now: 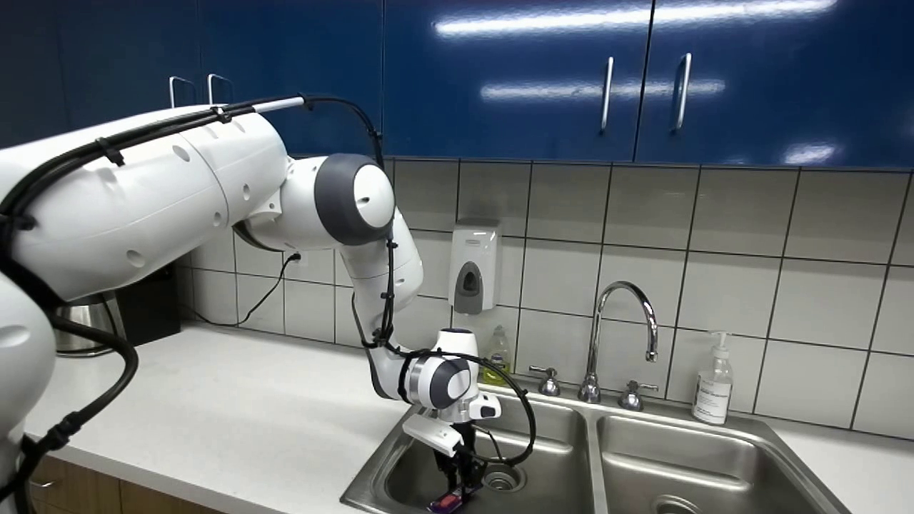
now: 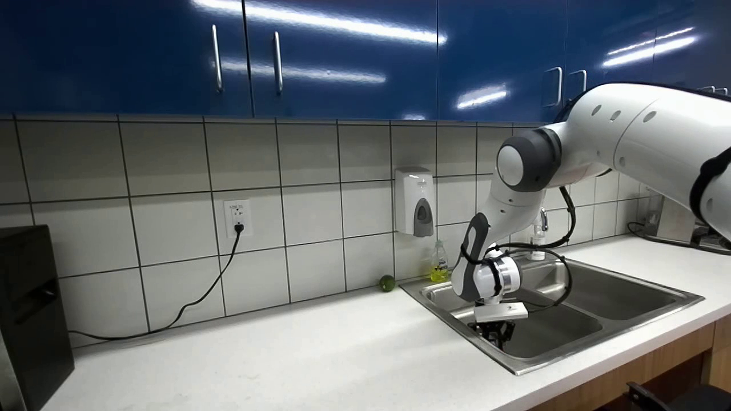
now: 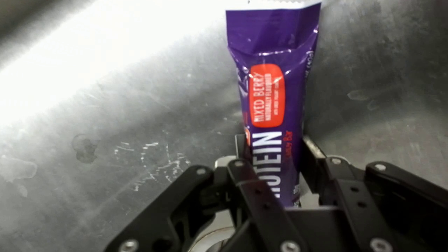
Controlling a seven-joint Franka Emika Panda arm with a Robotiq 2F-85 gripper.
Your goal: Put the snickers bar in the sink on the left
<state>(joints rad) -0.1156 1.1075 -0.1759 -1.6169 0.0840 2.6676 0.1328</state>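
Observation:
A purple wrapped bar with a red label reading "Mixed Berry" and the word "Protein" is in the wrist view. This is the task's Snickers bar. My gripper has one finger against each long side of the bar and is shut on it near the middle; the bar's near end is hidden behind the gripper. In an exterior view the gripper and the bar are low inside the left basin of the steel sink. In an exterior view the gripper hides the bar. Whether it touches the basin floor is unclear.
A divider separates the left basin from the right basin. A faucet stands behind them. A soap pump bottle, a yellow dish soap bottle and a green lime are along the wall.

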